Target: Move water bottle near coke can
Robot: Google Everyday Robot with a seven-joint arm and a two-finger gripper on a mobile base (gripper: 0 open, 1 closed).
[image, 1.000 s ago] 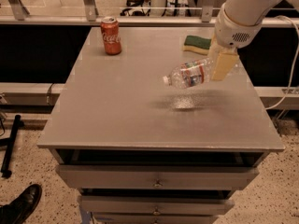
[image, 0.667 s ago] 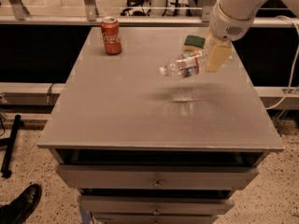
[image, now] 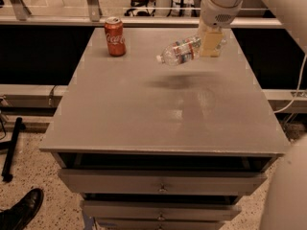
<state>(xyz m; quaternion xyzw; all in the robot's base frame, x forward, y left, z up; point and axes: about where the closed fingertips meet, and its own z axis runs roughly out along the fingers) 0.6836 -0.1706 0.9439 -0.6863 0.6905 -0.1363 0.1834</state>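
Red coke can (image: 115, 36) (Coca-Cola script); gripper (image: 210, 44) grips water bottle (image: 181, 52) above table (image: 168, 119).

A grey table (image: 163, 109) fills the middle, with drawers (image: 163, 181) stacked under its near edge (the gripper (image: 211, 44) hangs over its one o'clock corner). The speckled floor (image: 33, 169) shows at eight o'clock, a black shoe (image: 21, 212) on it. A metal rail (image: 48, 20) with upright posts crosses behind at twelve. A white cable (image: 298, 91) droops at three.

The gripper (image: 209, 44), over the worktop's (image: 168, 123) 1 o'clock, has carried the water bottle (image: 180, 52) toward 11 o'clock, nearer the coke can (image: 115, 36).
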